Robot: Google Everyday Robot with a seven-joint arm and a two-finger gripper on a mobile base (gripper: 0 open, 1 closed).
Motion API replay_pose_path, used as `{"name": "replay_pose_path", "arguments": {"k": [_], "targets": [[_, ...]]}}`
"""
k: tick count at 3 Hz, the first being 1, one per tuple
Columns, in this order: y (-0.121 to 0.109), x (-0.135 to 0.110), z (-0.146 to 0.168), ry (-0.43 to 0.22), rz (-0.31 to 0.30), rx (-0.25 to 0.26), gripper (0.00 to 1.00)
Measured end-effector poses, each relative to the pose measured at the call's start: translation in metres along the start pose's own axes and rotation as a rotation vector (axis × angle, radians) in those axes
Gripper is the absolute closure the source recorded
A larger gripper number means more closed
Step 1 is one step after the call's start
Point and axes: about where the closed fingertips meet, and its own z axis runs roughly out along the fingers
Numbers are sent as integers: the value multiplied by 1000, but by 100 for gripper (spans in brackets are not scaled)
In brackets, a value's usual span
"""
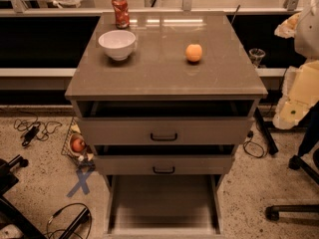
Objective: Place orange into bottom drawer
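The orange [194, 53] sits on top of the grey-brown cabinet [164, 73], right of centre. The bottom drawer [163, 203] is pulled far out at the front, and its flat floor is bare. The two upper drawers [164, 131] are each pulled out a little and show dark handles. My arm [301, 83] rises along the right edge of the view. Its end, with the gripper [288, 26], is up beside the cabinet's right edge, right of the orange and apart from it. It holds nothing that I can see.
A white bowl [117, 44] and a red can [120, 11] stand at the cabinet top's back left. A wire basket with a reddish fruit [78, 145] and cables [35, 128] lie on the floor at left. Chair legs [294, 208] stand at right.
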Motion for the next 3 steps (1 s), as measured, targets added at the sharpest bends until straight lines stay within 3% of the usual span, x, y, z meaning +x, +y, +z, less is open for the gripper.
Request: {"name": "replay_pose_path", "arguments": {"k": [1, 3], "targets": [[-2, -1, -1, -4, 2, 9, 0], [-45, -21, 26, -116, 73, 91, 0]]}}
